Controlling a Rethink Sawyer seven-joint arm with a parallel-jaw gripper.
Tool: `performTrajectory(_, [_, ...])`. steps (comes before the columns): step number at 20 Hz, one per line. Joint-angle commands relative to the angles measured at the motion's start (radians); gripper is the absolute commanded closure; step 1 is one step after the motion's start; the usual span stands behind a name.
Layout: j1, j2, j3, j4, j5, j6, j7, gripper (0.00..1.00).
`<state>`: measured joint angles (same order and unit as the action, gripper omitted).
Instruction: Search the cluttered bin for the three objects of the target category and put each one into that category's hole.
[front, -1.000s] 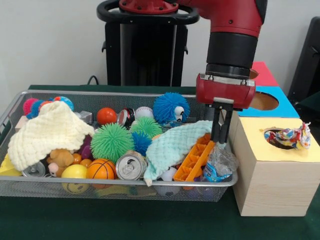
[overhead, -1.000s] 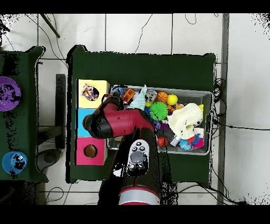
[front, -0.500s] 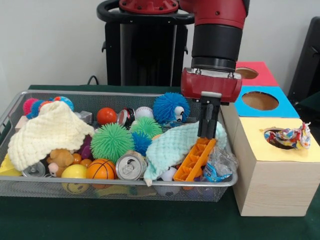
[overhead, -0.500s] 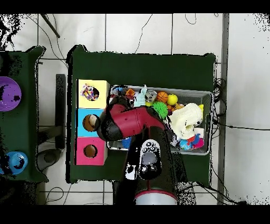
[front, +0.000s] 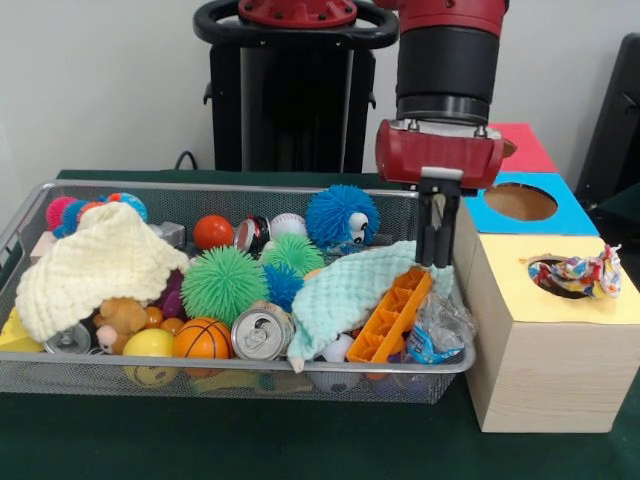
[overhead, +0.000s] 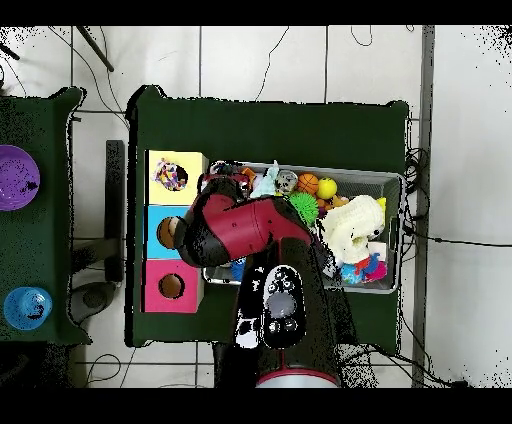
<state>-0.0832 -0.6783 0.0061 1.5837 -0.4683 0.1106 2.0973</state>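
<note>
Two dark fingers (front: 437, 228) of the gripper (front: 436, 262) hang close together with only a thin slit between them and nothing held; their tips sit just above the top end of the orange plastic tray (front: 392, 315), over the mint-green cloth (front: 345, 290), and whether they touch the tray cannot be told. That tray leans in the near right corner of the wire bin (front: 240, 375), beside a crumpled plastic bottle (front: 438, 328). Left of the cloth lie a drink can (front: 260, 333), a small basketball (front: 202, 339), green spiky balls (front: 224, 284) and a cream cloth (front: 95, 265); a blue fuzzy ball (front: 341, 218) sits farther back. Right of the bin stands the wooden box (front: 545, 360), a patterned cloth (front: 576, 273) stuffed in its yellow-topped hole. Compared with half a second ago, the gripper has risen and shifted slightly right, its tips now clear of the cloth.
</note>
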Motion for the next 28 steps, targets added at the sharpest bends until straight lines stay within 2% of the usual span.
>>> performTrajectory(1, [-0.011,-0.033,0.108,0.012,-0.04,0.112,-0.066,1.0])
performTrajectory(14, [0.041,-0.069,0.088,-0.003,0.002,0.217,-0.026,1.0])
performTrajectory(20, [0.102,-0.09,0.05,-0.012,0.022,0.274,0.029,1.0])
performTrajectory(28, [0.22,-0.092,-0.041,-0.004,0.072,0.321,0.164,1.0])
